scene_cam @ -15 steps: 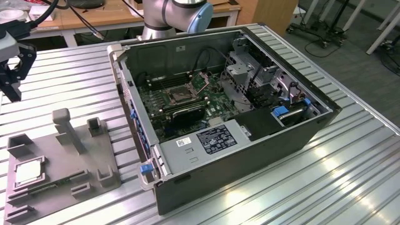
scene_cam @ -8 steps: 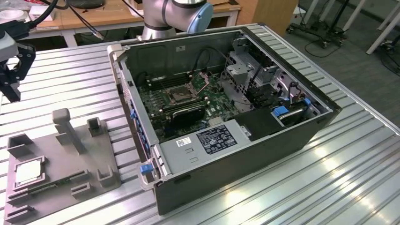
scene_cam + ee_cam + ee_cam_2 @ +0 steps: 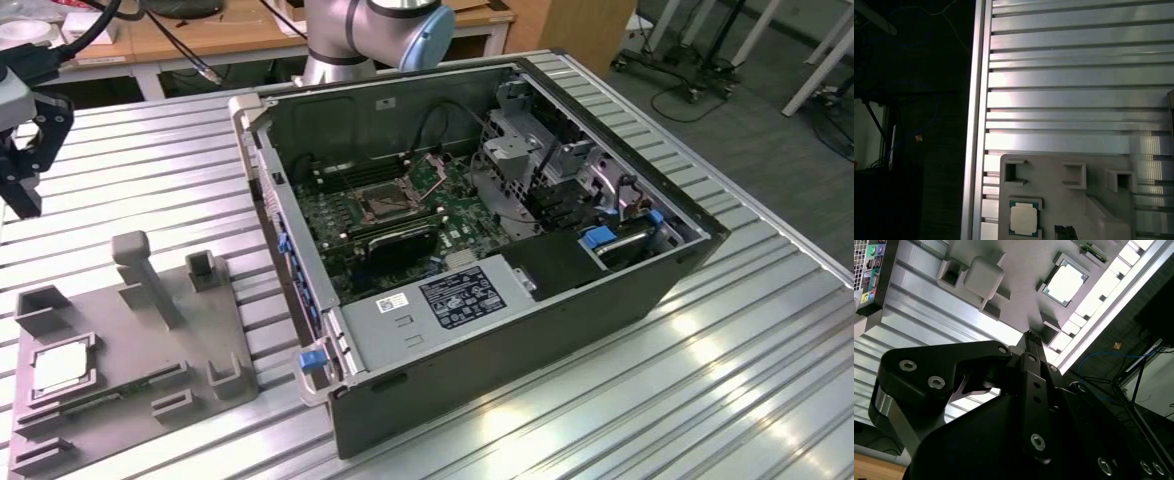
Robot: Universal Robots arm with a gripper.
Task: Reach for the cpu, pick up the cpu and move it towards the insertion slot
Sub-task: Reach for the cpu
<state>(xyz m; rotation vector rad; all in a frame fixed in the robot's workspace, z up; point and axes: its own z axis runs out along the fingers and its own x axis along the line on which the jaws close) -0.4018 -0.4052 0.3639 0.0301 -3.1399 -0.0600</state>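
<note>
The cpu point(image 3: 60, 368), a small pale square chip, lies in a recess of the grey tray point(image 3: 147, 330) near the exterior view's left edge. Both wrist views show the cpu point(image 3: 1068, 283) point(image 3: 1023, 219) from above in the tray point(image 3: 1019, 305) point(image 3: 1064, 200). My black gripper point(image 3: 24, 205) hangs above the table, well beyond the tray's far end and clearly apart from the chip. Its tips point(image 3: 1032, 338) point(image 3: 1065, 231) meet with nothing between them. The insertion slot point(image 3: 378, 200), a square socket in a metal frame, sits on the motherboard inside the open case.
The open computer case point(image 3: 534, 300) lies on its side to the tray's right in the exterior view. A tall grey post point(image 3: 140, 270) rises from the tray. A green circuit strip point(image 3: 114, 393) lies beside the chip. The slatted table's edge point(image 3: 976, 125) runs close to the tray.
</note>
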